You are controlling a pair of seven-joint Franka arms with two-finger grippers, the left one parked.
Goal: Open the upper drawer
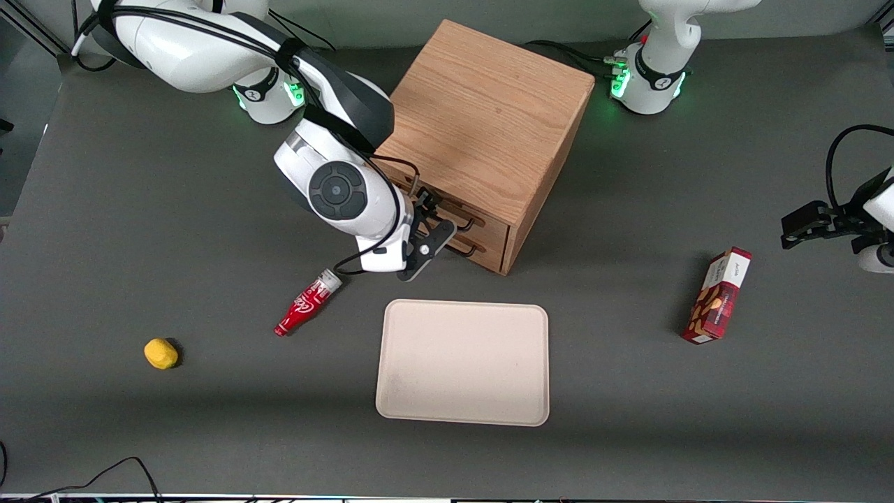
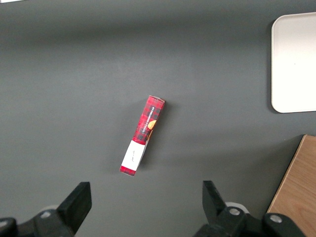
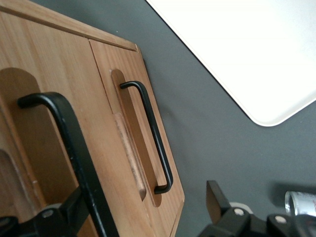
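The cube-shaped oak cabinet [image 1: 482,119] stands at the middle of the table, farther from the front camera than the tray. Its upper drawer [image 1: 489,225] looks shut, flush with the lower drawer [image 1: 490,249]. My right gripper [image 1: 436,222] is right in front of the drawer fronts. In the right wrist view the gripper [image 3: 143,197] is open. The upper drawer's [image 3: 49,64] long black wire handle [image 3: 74,143] runs between the fingers, close to one finger [image 3: 74,205]. The lower drawer's handle [image 3: 155,138] lies nearer the table, untouched.
A beige tray [image 1: 462,363] lies nearer the front camera than the cabinet. A small red bottle [image 1: 307,302] lies on the table beside my gripper. A yellow lump [image 1: 160,353] sits toward the working arm's end. A red box [image 1: 719,297] stands toward the parked arm's end.
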